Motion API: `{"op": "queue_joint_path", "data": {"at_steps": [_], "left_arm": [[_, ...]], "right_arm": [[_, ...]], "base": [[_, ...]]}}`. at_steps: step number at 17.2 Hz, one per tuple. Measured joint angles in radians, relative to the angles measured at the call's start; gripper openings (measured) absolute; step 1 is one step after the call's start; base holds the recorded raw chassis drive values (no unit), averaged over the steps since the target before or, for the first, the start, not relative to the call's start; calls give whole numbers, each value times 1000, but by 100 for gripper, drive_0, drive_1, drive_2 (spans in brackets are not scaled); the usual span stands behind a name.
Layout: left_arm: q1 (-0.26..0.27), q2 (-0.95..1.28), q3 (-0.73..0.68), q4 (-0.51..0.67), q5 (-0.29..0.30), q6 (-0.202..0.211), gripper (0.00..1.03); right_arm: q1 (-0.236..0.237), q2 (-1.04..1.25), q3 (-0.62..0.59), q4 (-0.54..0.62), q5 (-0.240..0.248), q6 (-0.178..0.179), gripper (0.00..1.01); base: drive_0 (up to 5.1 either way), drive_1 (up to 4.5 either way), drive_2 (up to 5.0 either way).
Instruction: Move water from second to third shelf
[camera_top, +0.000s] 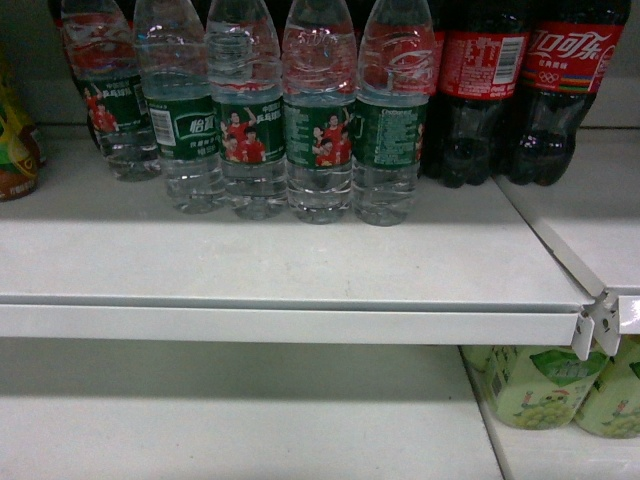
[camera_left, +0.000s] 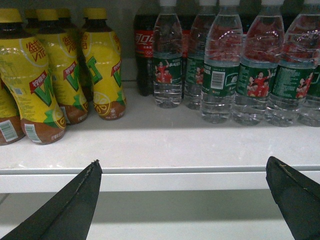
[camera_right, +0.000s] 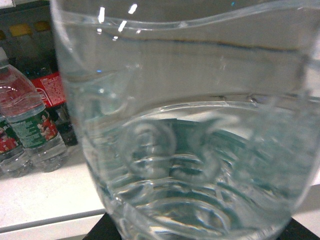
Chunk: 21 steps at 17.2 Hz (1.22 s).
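Dim and greenish in the head view, soft shadow pooled behind the water bottles (camera_top: 320, 120). Brighter from the left wrist. Blurred, too near, in the right wrist view, small glints near the top.

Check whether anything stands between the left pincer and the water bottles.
Nothing visible does. The open left pincer sits before the shelf, and only the shelf's bare front lies between it and the water bottles. The yellow bottles stand off to the left.

clear water (camera_top: 319, 120) w/ green label, white shelf (camera_top: 290, 265)
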Motion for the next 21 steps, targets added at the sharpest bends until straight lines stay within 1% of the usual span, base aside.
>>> {"op": "queue_joint_path", "data": {"at_steps": [21], "left_arm": [[0,0,0,-1,1,0,98]], "right_arm": [[0,0,-2,-5,0,3,40]], "base": [[0,0,0]]}}
